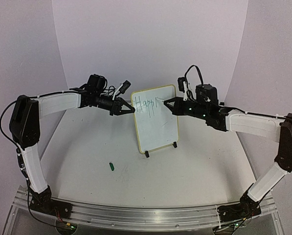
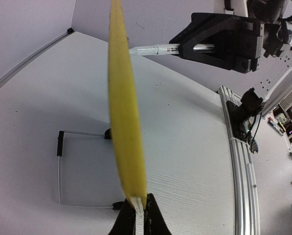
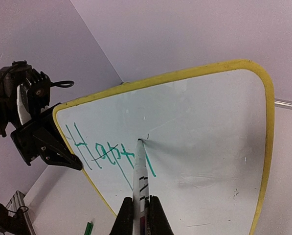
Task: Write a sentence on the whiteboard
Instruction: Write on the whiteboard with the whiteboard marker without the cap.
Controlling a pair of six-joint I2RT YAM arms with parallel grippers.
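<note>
The whiteboard (image 1: 157, 122) stands upright on two black feet mid-table, with a pale yellow frame. Green lettering "Happ" (image 1: 145, 104) runs along its top left; it also shows in the right wrist view (image 3: 99, 152). My left gripper (image 1: 131, 110) is shut on the board's left edge; the left wrist view shows the yellow edge (image 2: 123, 112) running up from between the fingers. My right gripper (image 1: 166, 104) is shut on a slim white marker (image 3: 141, 181), whose tip touches the board (image 3: 204, 142) just right of the letters. The marker also shows in the left wrist view (image 2: 153, 49).
A small green marker cap (image 1: 112, 167) lies on the table left of the board; it also shows in the right wrist view (image 3: 87, 228). A curved purple backdrop surrounds the table. An aluminium rail (image 1: 146, 215) runs along the near edge.
</note>
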